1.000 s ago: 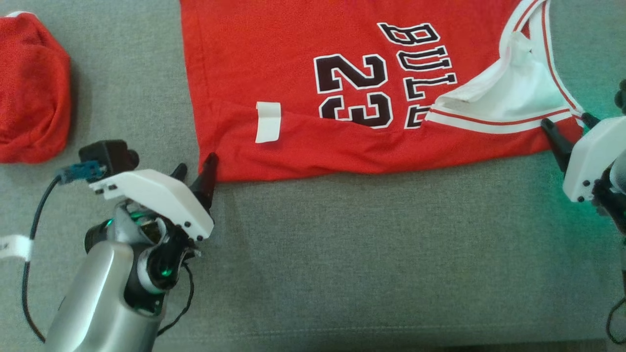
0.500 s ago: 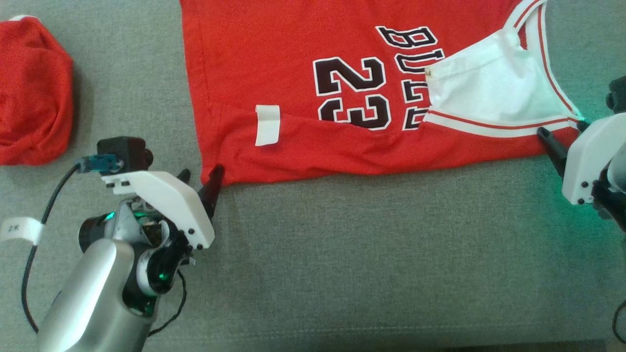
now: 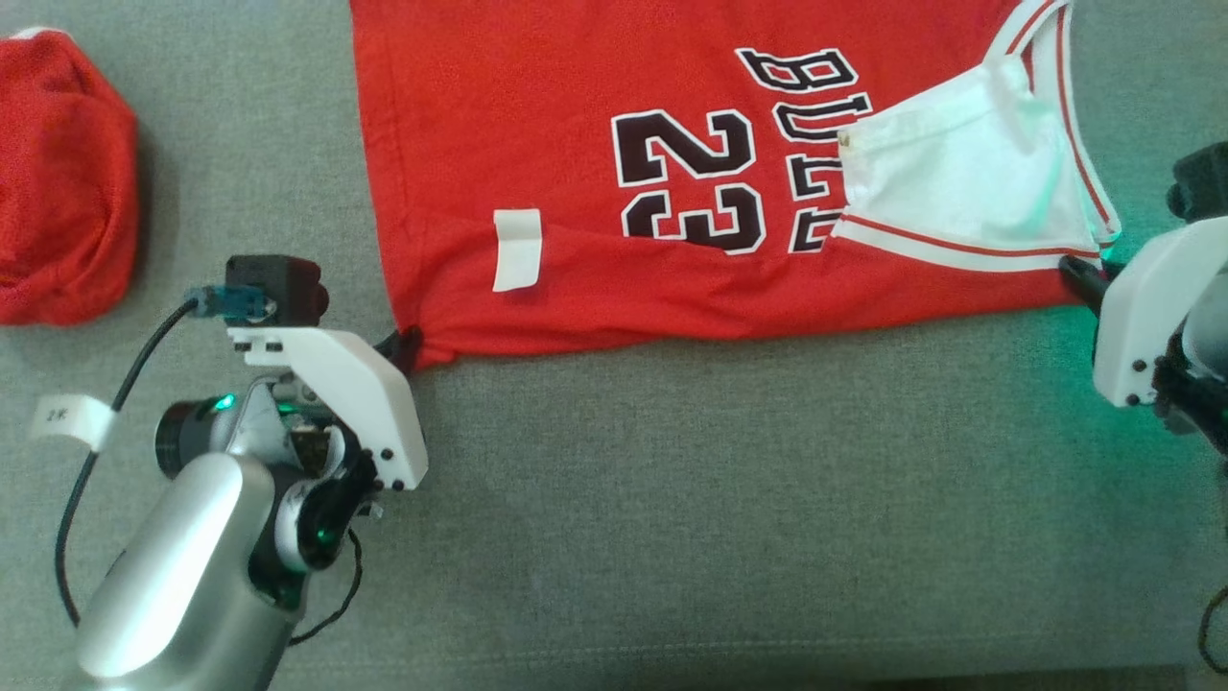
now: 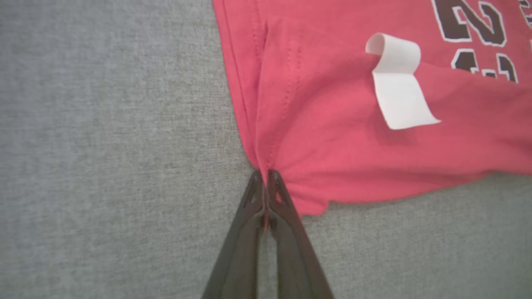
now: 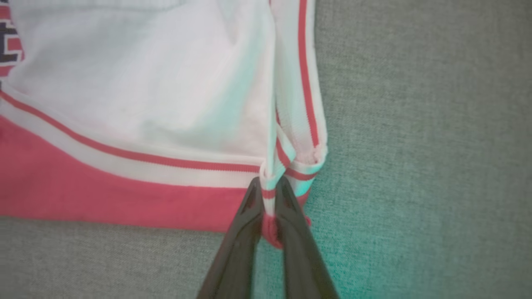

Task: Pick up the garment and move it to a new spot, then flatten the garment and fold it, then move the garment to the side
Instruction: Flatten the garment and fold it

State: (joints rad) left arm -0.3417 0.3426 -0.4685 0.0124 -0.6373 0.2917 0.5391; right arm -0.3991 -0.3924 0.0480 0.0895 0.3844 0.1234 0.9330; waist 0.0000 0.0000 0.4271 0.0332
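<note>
A crumpled red cloth bundle [image 3: 62, 178] is seen at ten o'clock in the head view, laid on a grey woven fabric surface [image 3: 720, 499]. A white edge is glimpsed at its twelve o'clock; a shadow is cast at its three o'clock.

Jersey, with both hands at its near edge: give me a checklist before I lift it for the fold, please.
1. Grip of left hand on jersey hem corner: ok, pinched shut.
2. Grip of right hand on the striped shoulder strap: ok, pinched shut.
3. Both fabric layers caught in each pinch: cannot tell.
4. Jersey lying flat: not ok, near edge folded over the 23.
5. red cloth apart from jersey: ok.
</note>
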